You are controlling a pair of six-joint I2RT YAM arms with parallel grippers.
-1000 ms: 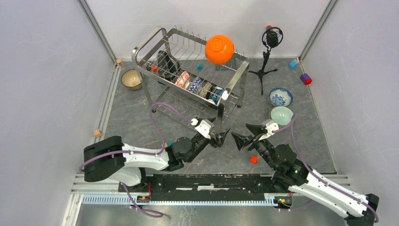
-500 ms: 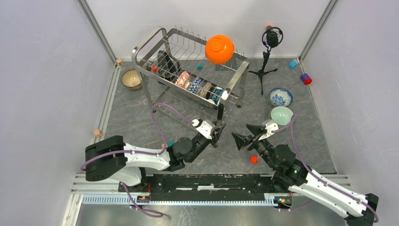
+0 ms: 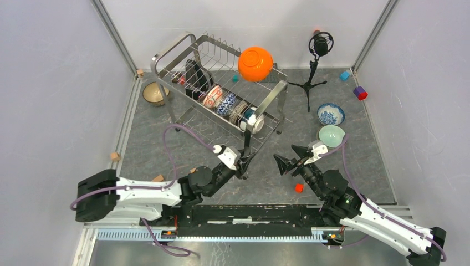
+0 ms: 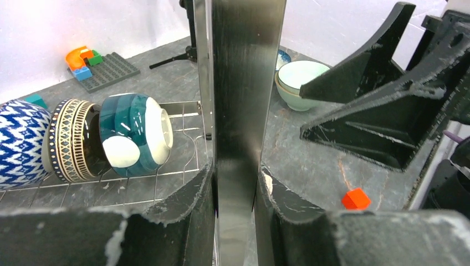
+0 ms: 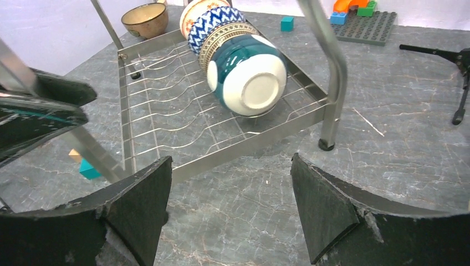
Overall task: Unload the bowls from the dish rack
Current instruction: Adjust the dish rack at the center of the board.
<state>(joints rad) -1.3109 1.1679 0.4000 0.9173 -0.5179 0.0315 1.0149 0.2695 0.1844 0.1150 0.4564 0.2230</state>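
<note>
The dish rack [image 3: 266, 103] stands at the far left part of the table [image 3: 144, 138], a little askew to its edges. The left gripper [image 3: 244, 160] is closed on the rack's near corner post [image 4: 238, 111]. In the left wrist view, the flat steel bar is pressed between the two fingers [image 4: 188, 199], so the rack itself is held and not a bowl. The right gripper [image 3: 283, 154] is held wide open just beside it, towards the near edge, and nothing is between its fingers.

Four bowls are already set on the table: a pale green bowl [image 3: 332, 135] sitting in another bowl and a blue-and-white bowl [image 3: 331, 114] near the right edge, and a brown bowl [image 3: 154, 92] by the far left corner. A row of bowls [image 3: 227, 104] is lying on edge in the lower tier, with the teal-and-white bowl [image 5: 249, 75] at the near end. An orange bowl [image 3: 255, 64] is perched on the upper tier.

It is judged that the rack is being steadied or repositioned, so the unloading is only partly done. For the next move, the open right gripper probably has to be brought to the teal-and-white bowl. Its foot is turned towards that gripper, so the rim must be reached from the side. The wires must be avoided, and the rack should be kept firm meanwhile.
</note>
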